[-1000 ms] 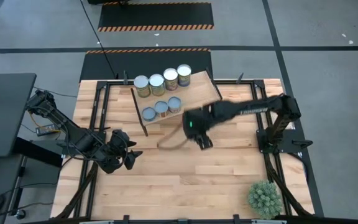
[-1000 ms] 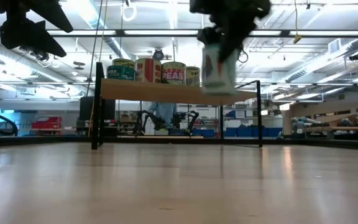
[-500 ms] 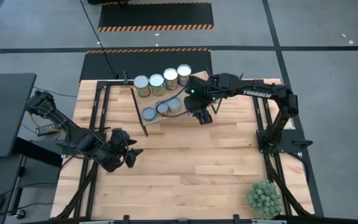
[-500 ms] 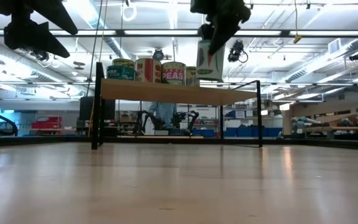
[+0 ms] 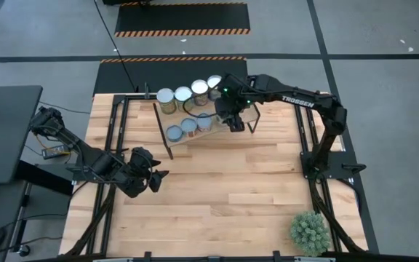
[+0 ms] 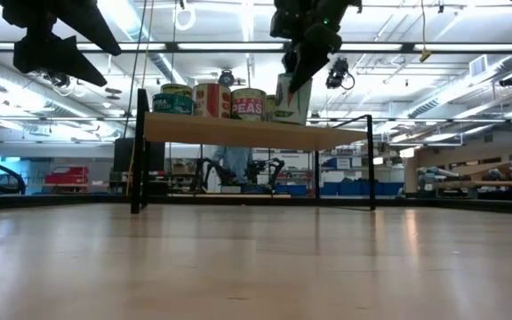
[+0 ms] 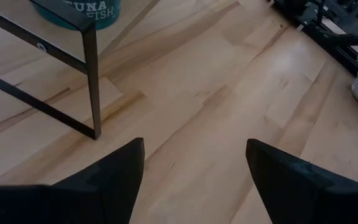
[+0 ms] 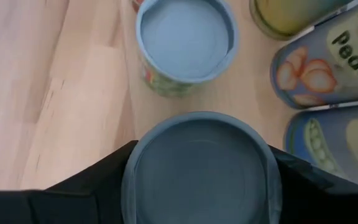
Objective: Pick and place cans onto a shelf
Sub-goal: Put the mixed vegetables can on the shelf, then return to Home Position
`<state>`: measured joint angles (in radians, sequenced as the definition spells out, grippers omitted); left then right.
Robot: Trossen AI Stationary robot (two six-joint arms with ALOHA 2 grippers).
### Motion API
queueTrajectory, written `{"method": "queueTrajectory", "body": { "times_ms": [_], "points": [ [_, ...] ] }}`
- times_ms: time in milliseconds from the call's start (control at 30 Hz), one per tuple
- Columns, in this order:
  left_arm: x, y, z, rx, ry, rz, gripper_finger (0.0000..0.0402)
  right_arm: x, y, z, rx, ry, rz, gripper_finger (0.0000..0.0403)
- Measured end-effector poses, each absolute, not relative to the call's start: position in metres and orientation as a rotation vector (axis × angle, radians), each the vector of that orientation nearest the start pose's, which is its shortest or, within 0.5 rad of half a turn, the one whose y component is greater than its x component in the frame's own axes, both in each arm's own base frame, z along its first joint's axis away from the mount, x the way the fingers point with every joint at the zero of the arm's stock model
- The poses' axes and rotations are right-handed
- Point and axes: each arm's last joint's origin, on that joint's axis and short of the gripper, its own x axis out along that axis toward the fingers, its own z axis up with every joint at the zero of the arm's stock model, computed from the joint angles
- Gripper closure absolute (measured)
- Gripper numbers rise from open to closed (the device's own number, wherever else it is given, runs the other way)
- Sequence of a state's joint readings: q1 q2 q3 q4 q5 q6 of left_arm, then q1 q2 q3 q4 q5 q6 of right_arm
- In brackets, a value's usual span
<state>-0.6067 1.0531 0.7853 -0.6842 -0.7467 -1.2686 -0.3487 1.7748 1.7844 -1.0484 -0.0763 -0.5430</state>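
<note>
On the left, we keep our left gripper (image 5: 153, 180) hovering above the near-left part of the table (image 5: 217, 204), fingers spread and holding nothing; it has not shifted in the last second.

Over the shelf (image 5: 235, 100), seven cans (image 5: 184, 98) stand in two rows: four taller ones along the far edge and three shorter ones in front.

To the right of those short ones, our right gripper (image 5: 233, 121) has swung in from the table's middle, carrying the eighth can (image 8: 201, 165), which it pinches by the sides between its fingers. In the low view that can now hangs just above the shelf board, tilted a little, where a moment ago it was out in front.

We judge only lowering and release remain, so the last can is nearly placed.
</note>
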Motion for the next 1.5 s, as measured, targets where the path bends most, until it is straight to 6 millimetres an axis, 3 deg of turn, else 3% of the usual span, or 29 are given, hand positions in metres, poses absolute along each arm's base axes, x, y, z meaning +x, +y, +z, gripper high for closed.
{"method": "queueTrajectory", "body": {
  "times_ms": [200,800,1267,1500],
  "points": [
    [0.170,-0.094,0.253,-0.613,0.523,0.545,0.0116,0.355,-0.127,0.336,-0.278,1.016,0.030,0.0103],
    [0.170,-0.094,0.253,-0.619,0.530,0.538,0.0116,0.356,-0.126,0.335,-0.269,1.001,0.061,0.0091],
    [0.170,-0.094,0.253,-0.618,0.531,0.538,0.0116,0.357,-0.128,0.336,-0.302,0.999,0.031,0.0044],
    [0.170,-0.094,0.253,-0.618,0.531,0.538,0.0116,0.358,-0.127,0.337,-0.330,1.006,-0.005,0.0039]
  ]
}}
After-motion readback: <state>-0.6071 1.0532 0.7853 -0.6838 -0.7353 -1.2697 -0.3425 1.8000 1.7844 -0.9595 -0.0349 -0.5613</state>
